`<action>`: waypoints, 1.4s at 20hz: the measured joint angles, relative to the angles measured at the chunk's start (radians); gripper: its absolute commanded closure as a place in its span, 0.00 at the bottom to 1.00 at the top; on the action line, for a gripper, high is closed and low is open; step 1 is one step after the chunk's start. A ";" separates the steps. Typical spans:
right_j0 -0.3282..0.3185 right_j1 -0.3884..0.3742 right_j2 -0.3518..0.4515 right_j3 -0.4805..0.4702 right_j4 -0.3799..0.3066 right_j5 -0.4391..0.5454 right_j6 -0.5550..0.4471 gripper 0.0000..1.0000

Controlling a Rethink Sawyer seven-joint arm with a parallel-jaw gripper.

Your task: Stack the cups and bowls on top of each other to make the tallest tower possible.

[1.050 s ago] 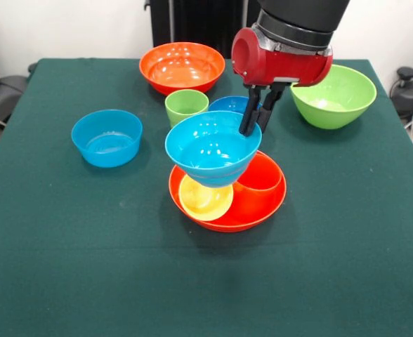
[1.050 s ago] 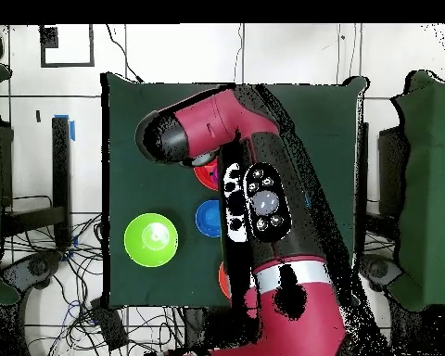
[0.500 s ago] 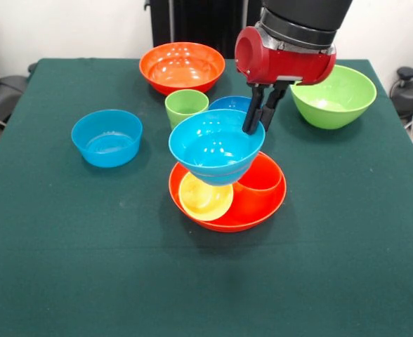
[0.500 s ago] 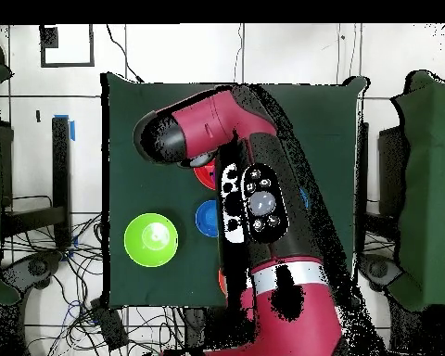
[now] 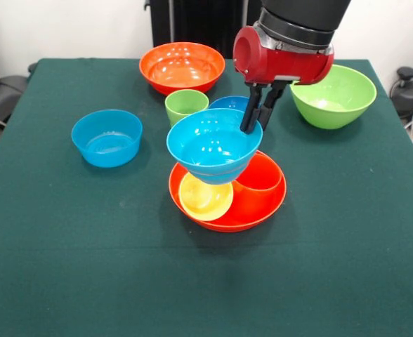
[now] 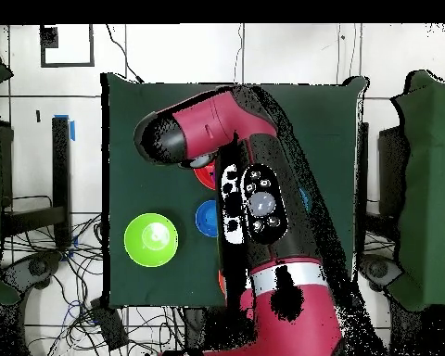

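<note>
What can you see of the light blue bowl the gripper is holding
The light blue bowl is glossy plastic, round, tapering to a narrow base, upright and empty. The gripper pinches its right rim, holding it above the yellow cup in the orange bowl. Whether it touches that cup is unclear.

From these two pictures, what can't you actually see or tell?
- Overhead view: the arm covers most of the table; the lime green bowl shows whole, the dark blue bowl only in part.
- Front view: the dark blue bowl sits mostly behind the held light blue bowl.
- Front view: whether that bowl touches the yellow cup below it.
- Front view: the end effector pinches the bowl's rim, but only the fingertip inside the bowl shows clearly.
- No purple cup shows anywhere.
</note>
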 measured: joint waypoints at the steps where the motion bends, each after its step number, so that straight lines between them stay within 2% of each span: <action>1: 0.000 0.000 -0.001 0.000 0.000 0.000 0.000 1.00; 14: 0.000 0.004 -0.011 0.001 0.021 -0.003 0.000 1.00; 28: 0.000 0.010 -0.014 0.003 0.036 -0.048 0.000 1.00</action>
